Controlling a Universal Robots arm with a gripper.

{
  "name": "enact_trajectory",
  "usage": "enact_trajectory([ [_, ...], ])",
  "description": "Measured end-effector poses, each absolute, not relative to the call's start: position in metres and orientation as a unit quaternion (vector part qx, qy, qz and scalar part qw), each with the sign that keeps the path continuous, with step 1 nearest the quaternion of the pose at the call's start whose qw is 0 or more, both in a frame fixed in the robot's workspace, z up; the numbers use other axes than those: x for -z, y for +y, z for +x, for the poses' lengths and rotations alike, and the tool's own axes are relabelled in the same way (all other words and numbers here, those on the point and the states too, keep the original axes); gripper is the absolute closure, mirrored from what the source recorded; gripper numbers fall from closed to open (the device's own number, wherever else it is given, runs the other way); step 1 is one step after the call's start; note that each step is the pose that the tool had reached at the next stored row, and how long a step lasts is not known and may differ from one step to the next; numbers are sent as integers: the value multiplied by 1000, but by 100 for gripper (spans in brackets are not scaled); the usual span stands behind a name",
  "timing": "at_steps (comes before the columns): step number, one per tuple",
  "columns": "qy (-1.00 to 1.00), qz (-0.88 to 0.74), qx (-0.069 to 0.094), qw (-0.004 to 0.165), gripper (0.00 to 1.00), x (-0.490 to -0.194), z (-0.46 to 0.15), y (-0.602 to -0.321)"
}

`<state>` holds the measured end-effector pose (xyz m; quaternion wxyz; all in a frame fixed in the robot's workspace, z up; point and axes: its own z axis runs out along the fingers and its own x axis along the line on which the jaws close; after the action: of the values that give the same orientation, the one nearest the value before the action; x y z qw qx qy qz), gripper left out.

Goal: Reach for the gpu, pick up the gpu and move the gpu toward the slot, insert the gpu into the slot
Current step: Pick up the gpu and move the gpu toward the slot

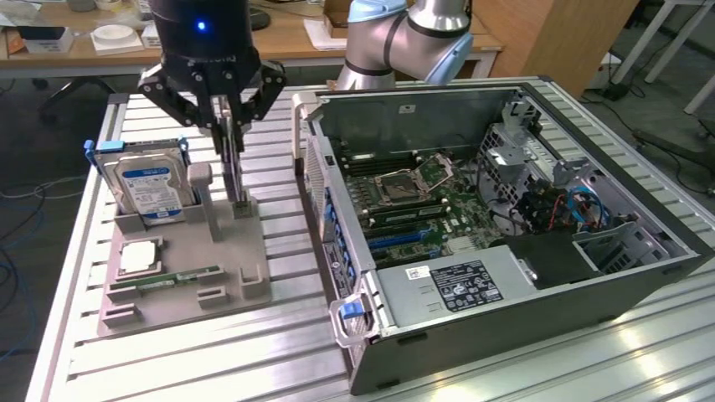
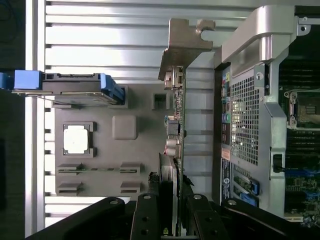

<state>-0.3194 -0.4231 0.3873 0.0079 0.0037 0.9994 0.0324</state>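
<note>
The black hand (image 1: pixel 227 126) is closed on the upper edge of the gpu (image 1: pixel 234 172), a thin dark circuit card with a silvery end bracket. It hangs upright above the grey plastic holder (image 1: pixel 240 260) on the ribbed metal worktop (image 1: pixel 167 360), to the exterior view's left of the open dark computer case (image 1: pixel 491 335).

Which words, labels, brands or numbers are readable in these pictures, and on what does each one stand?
No text is readable.
Blue-white label on the hard drive: too blurred.
Black label on the power supply: too small.
Beside it, white sticker: too small.
On the gpu: no print visible.
</note>
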Motion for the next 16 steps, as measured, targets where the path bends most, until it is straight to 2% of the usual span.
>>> enact_trajectory([
  [12, 999, 4, -31, 8, 73, -414, -319, -423],
  [16, 1000, 3, -5, 8, 73, -417, -319, -423],
])
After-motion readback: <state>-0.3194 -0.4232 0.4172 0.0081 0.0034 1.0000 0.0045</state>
